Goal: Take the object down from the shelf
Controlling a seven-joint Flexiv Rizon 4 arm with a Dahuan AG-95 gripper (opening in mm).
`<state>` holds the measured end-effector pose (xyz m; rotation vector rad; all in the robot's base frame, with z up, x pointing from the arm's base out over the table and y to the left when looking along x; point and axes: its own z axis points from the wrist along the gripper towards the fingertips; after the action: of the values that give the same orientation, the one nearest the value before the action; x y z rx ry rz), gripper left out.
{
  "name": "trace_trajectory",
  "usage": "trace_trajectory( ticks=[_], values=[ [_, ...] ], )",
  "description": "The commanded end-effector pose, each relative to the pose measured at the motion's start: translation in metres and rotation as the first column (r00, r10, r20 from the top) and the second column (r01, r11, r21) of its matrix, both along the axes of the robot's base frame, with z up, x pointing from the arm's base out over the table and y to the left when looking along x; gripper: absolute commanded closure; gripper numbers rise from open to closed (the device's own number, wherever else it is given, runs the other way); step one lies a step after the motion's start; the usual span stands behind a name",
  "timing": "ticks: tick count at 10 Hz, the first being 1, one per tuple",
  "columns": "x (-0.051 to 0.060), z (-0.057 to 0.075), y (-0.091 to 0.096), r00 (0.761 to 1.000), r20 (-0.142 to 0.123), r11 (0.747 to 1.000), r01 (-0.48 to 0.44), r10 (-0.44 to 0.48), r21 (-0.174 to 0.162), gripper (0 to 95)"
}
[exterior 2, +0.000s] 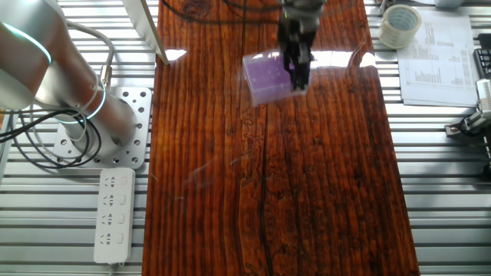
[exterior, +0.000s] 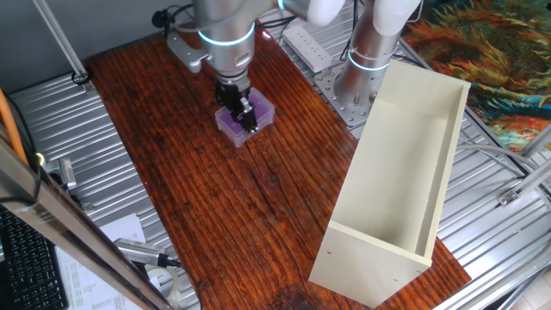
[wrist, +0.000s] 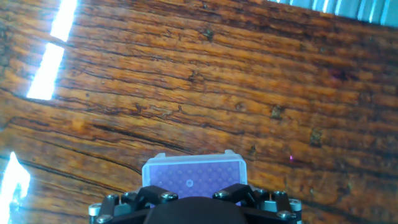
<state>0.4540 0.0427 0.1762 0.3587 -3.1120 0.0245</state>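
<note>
Carrying stage, by the look of it: tool (exterior: 243, 110) clenched on purple box (exterior: 256, 107) well above desk (exterior: 258, 198), well apart from shelf (exterior: 405, 172); next, likely lowering, release and straight lift away.

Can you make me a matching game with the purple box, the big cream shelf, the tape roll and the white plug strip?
Things:
1. purple box
2. shelf
3. tape roll
4. power strip

Places:
A. on metal slats beside the arm's base
B. lying open-side up, with nothing inside
C. between the gripper fingers, over the wooden table
D. next to printed paper

Pairs: 1-C, 2-B, 3-D, 4-A
</note>
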Motion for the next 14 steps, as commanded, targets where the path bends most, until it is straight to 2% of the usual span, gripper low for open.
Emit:
trace_trajectory(
  ticks=[1,9,12,14],
  values=[
    [0.005,-0.007,-0.007,1.0,0.01,1.0,0.0,0.0,-0.001,95.0],
    [0.031,-0.036,-0.013,1.0,0.027,1.0,0.003,-0.003,0.001,95.0],
    [0.032,-0.045,-0.014,0.999,0.035,1.0,0.001,-0.001,0.006,95.0],
    [0.032,-0.048,-0.014,0.998,0.053,1.0,-0.024,0.023,0.02,95.0]
  ],
)
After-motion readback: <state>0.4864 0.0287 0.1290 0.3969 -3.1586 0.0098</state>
